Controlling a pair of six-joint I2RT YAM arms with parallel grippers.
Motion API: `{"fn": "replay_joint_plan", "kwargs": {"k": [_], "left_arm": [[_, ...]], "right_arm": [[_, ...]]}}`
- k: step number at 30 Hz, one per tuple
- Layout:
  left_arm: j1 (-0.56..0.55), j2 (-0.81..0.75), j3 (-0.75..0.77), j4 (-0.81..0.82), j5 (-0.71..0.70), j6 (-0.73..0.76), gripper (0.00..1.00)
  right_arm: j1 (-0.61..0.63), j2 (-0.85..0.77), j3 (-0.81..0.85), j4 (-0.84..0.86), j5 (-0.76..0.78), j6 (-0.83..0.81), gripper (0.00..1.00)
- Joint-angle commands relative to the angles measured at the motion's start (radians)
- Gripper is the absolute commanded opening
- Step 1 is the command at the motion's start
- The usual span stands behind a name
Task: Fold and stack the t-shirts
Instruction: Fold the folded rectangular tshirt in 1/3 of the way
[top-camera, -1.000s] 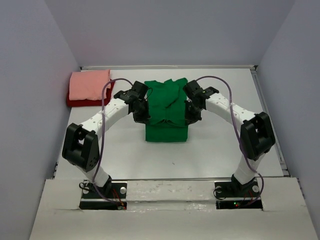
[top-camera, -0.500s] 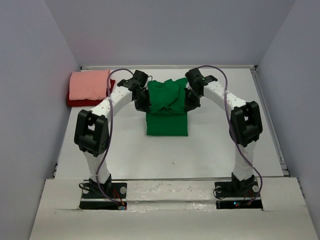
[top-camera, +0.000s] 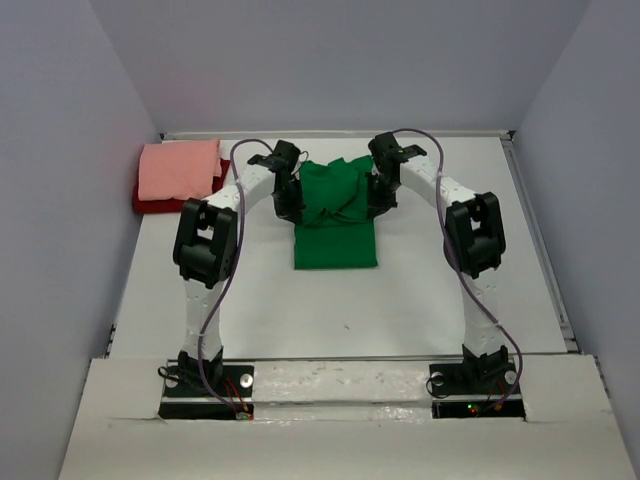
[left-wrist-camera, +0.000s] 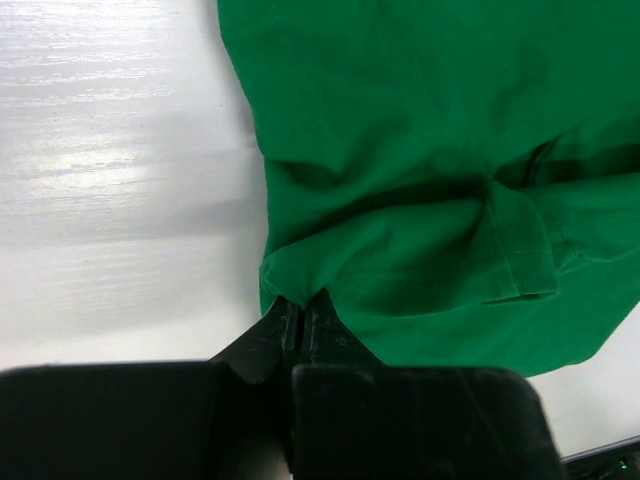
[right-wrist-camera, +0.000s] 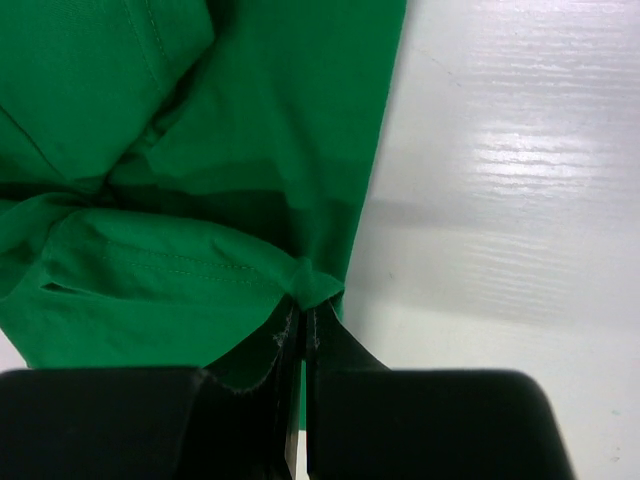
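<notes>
Green t-shirt (top-camera: 335, 238) lies on the white table (top-camera: 420, 300), its far half bunched. The folded salmon-pink t-shirt (top-camera: 180, 168) rests on the dark red t-shirt (top-camera: 150, 204) at the far left. The left tool (left-wrist-camera: 295, 308) is clenched on the green cloth's left edge, the right tool (right-wrist-camera: 303, 312) on its right edge.

The left arm (top-camera: 207, 245) and right arm (top-camera: 474, 238) both reach far forward from their bases, elbows raised, forearms angling in toward each other. The left gripper (left-wrist-camera: 297, 312) has its jaws pressed together, with an edge of the green t-shirt (left-wrist-camera: 420, 150) pinched at their tips. The right gripper (right-wrist-camera: 303, 318) mirrors it, jaws closed on the opposite edge. From above, both wrists seem tipped downward, though the jaws are hard to make out there.
</notes>
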Motion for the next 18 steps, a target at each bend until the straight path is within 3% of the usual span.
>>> {"fn": "replay_joint_plan", "kwargs": {"k": [1,3,4,5,7,13,18], "left_arm": [[0.017,-0.008,0.04,-0.025,0.003,0.037,0.07],[0.023,-0.006,0.04,-0.021,0.003,0.037,0.16],[0.025,-0.005,0.041,-0.019,0.003,0.035,0.21],[0.028,-0.003,0.044,-0.016,0.002,0.034,0.32],[0.028,0.0,0.072,-0.025,-0.049,0.035,0.42],[0.027,-0.057,0.086,0.005,-0.153,0.046,0.66],[0.008,-0.133,0.065,-0.021,-0.239,0.044,0.73]], "right_arm": [[-0.015,0.017,0.065,-0.044,0.002,-0.044,0.04],[-0.015,0.034,0.096,-0.061,0.021,-0.048,0.21],[-0.015,0.04,0.096,-0.055,0.022,-0.054,0.45],[-0.015,0.046,0.116,-0.058,0.035,-0.059,0.48],[-0.015,0.051,0.13,-0.055,0.042,-0.064,0.57],[-0.015,0.094,0.262,-0.119,0.137,-0.081,0.59],[-0.015,0.005,0.248,-0.145,0.149,-0.093,0.59]]}}
